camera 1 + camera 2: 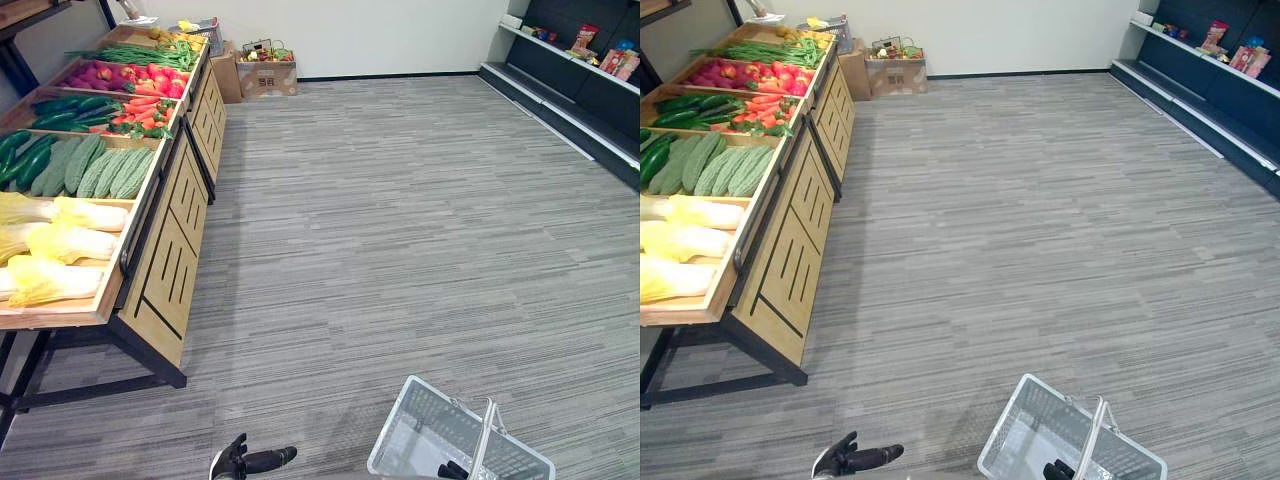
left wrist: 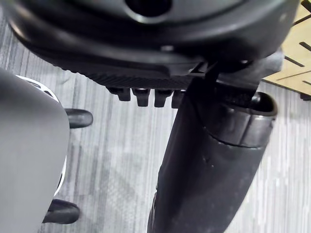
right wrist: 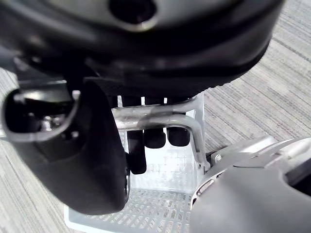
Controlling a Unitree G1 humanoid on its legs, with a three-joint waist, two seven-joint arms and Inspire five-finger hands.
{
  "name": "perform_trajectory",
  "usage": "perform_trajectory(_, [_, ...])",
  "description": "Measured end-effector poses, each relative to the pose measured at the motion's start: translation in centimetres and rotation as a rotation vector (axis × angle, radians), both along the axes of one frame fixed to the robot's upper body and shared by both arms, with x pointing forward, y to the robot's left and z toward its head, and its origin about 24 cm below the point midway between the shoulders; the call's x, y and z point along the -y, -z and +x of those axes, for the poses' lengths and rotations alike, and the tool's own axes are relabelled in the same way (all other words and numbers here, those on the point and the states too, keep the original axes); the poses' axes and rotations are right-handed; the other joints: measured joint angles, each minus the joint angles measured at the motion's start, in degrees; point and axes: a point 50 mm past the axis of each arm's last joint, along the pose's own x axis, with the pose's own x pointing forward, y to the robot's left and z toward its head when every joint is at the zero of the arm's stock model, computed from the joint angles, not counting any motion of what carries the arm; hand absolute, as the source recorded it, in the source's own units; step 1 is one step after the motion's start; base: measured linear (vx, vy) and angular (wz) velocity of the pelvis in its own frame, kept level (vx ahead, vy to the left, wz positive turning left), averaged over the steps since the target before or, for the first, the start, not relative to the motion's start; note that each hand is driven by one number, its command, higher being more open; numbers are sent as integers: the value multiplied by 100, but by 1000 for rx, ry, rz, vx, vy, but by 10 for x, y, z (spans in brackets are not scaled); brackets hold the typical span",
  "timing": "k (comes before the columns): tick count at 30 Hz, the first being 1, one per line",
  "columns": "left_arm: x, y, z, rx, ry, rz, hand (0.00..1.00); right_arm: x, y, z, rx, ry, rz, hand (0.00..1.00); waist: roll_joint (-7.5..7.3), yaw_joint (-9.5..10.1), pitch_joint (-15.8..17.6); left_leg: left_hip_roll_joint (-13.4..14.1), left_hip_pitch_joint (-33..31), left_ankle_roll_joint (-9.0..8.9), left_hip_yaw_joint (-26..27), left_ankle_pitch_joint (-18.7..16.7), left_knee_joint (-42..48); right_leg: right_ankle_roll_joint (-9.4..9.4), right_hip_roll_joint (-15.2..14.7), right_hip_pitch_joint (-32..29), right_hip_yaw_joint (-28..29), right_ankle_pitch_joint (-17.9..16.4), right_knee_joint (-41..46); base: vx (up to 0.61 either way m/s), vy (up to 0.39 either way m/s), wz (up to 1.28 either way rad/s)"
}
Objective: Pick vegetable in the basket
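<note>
- Evidently I was at the very start: the basket [image 1: 392,425] hung low at my right side over the carpeted floor [image 1: 400,220], and I could see nothing lying on its mesh bottom.
- My right hand [image 3: 155,138] had its fingers curled round the basket's wire handles [image 3: 184,119], which I counted as two, pressed together.
- My left hand [image 1: 240,462] hovered low in front of me. Its fingers looked relaxed and held nothing.
- None of the vegetables had been picked; they all lay on the wooden counter [image 1: 175,260], well apart from both hands, off to my left.
- Counting from the near end, I made out at least three pale cabbages [image 1: 70,243] and about six bumpy bitter gourds [image 1: 105,172].
- Next came a handful of cucumbers [image 1: 25,158] beside the gourds, then a heap of carrots [image 1: 140,108] and a spread of green beans [image 1: 135,55], both too many to count.
- I counted one basket and one counter.
- I judged the next move to be closing in on the counter, with the basket kept clear of its edge.
- That would let the free left hand reach into the near crates, where the cabbages seemed the easiest first pick.
</note>
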Motion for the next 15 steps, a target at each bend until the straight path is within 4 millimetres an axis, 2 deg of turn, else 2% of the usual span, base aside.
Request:
perform_trajectory(7, [-5, 0, -3, -2, -48, 3, 100, -1, 0, -3, -6, 6, 4, 0, -40, 21, 17, 40, 142, 0, 91, -10, 41, 0, 11, 109, 38, 0, -2, -35, 0, -4])
perform_trajectory(15, [-5, 0, -5, 2, -64, 3, 100, -1, 1, -7, -12, 47, 6, 0, -10, 22, 26, 127, 165, -22, 210, -37, 53, -2, 48, 102, 25, -77, -2, -23, -6, -6])
